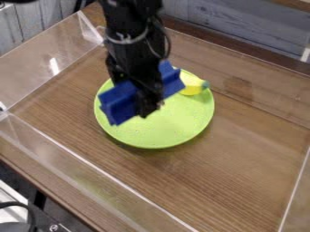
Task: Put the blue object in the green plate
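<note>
The green plate point(169, 127) lies in the middle of the wooden table. My black gripper point(147, 102) comes down from above over the plate's left half. It is shut on the blue object point(118, 102), a deep-blue block that sticks out on both sides of the fingers. The block hangs tilted over the plate's left part; whether it touches the plate I cannot tell. The arm hides the block's middle and part of the plate's far rim.
A yellow banana-shaped toy point(191, 88) rests at the plate's far right rim. Clear plastic walls point(43, 68) enclose the wooden tabletop point(242, 172) on all sides. A grey board runs along the back right.
</note>
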